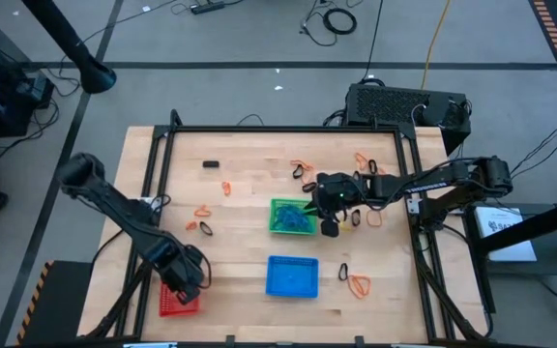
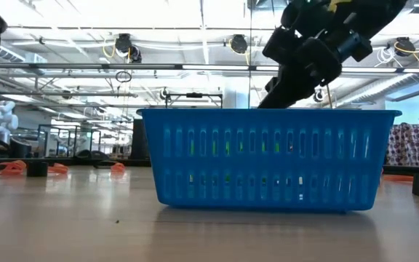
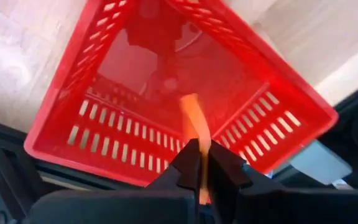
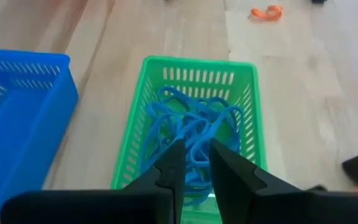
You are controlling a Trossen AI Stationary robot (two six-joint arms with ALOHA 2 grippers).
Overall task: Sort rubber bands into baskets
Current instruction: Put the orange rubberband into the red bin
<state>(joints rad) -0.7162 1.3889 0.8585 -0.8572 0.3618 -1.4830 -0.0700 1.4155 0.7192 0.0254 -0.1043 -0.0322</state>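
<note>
My left gripper (image 1: 186,280) hangs over the red basket (image 1: 177,302) at the table's near left corner, shut on an orange rubber band (image 3: 191,118) above the basket's floor (image 3: 166,81). My right gripper (image 1: 313,206) hovers over the right end of the green basket (image 1: 291,216), which holds a tangle of blue rubber bands (image 4: 191,124). A narrow gap shows between its fingers (image 4: 196,152), with the blue bands visible through it. The blue basket (image 1: 292,275) stands nearer, toward the front edge. My left gripper pinches the orange rubber band between its two fingertips (image 3: 199,167). The fingers come steeply from above. The band's free part (image 3: 190,112) sticks out past the fingertips over the red basket's inside, clear of its floor.
Loose orange and black bands lie on the wood: left of the green basket (image 1: 201,217), near the far side (image 1: 303,169), and right of the blue basket (image 1: 358,283). A small black block (image 1: 211,164) sits at the far left. Black frame rails (image 1: 153,174) border the table.
</note>
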